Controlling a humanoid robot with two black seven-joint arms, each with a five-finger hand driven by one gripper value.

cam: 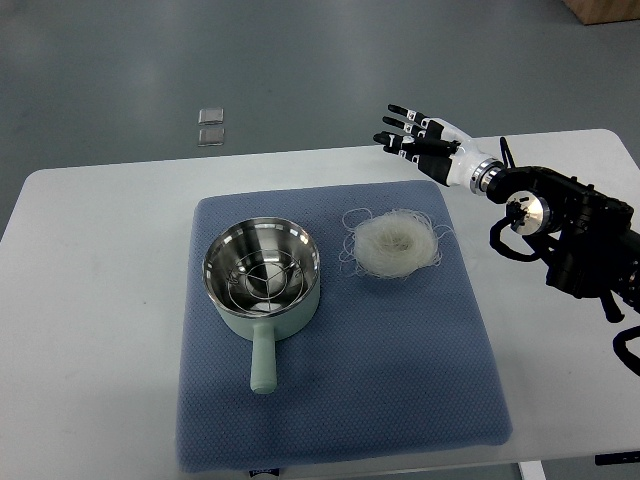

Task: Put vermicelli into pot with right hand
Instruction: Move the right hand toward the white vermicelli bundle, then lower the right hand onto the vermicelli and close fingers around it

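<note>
A pale nest of vermicelli (392,245) lies on the blue mat (400,380), right of the pot. The mint-green pot (262,275) has a steel inside with a wire rack in it, and its handle points toward the near edge. My right hand (412,134) hangs above the table's far edge, up and to the right of the vermicelli, fingers spread and holding nothing. Its black arm (570,225) comes in from the right edge. The left arm is out of view.
The mat lies on a white table (90,300). Two small clear squares (210,127) lie on the grey floor beyond the table's far edge. A brown box corner (605,10) shows at the top right.
</note>
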